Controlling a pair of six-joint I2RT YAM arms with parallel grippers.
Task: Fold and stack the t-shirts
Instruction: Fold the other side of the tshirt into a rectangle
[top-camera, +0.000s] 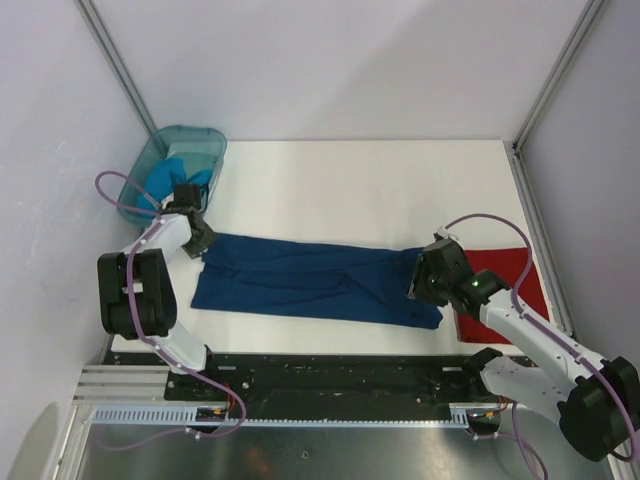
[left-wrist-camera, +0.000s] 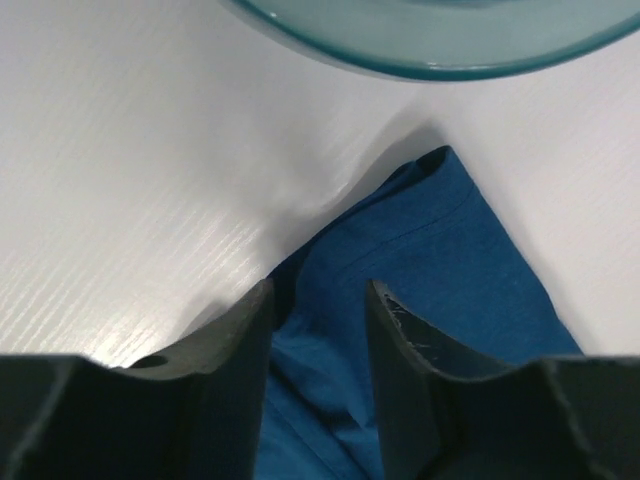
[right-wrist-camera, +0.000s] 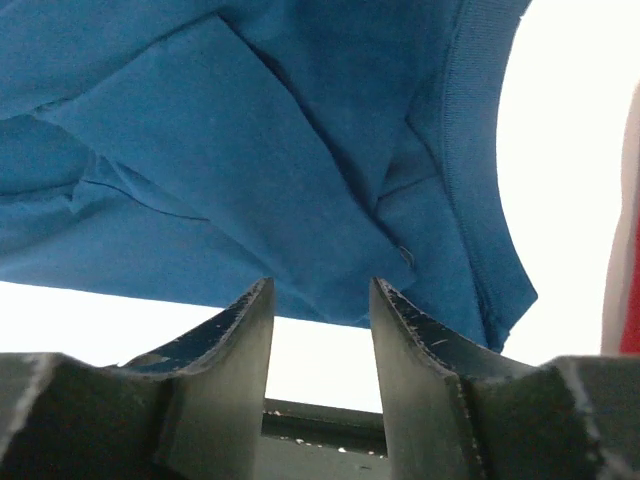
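Observation:
A navy blue t-shirt (top-camera: 310, 278) lies on the white table as a long band folded lengthwise. My left gripper (top-camera: 200, 240) is over its left end, jaws apart, with loose blue cloth (left-wrist-camera: 430, 250) lying between the fingers (left-wrist-camera: 250, 330). At the right end my right gripper (top-camera: 428, 285) is open; the shirt's edge (right-wrist-camera: 250, 150) lies just past its fingertips and bare table shows between them. A red t-shirt (top-camera: 505, 280) lies flat to the right, partly under the right arm. A turquoise t-shirt (top-camera: 172, 178) sits bunched in the tub.
The translucent teal tub (top-camera: 200, 140) stands at the table's back left corner, close to the left gripper, and its rim (left-wrist-camera: 430, 40) fills the top of the left wrist view. Metal frame posts (top-camera: 540, 100) and white walls enclose the table.

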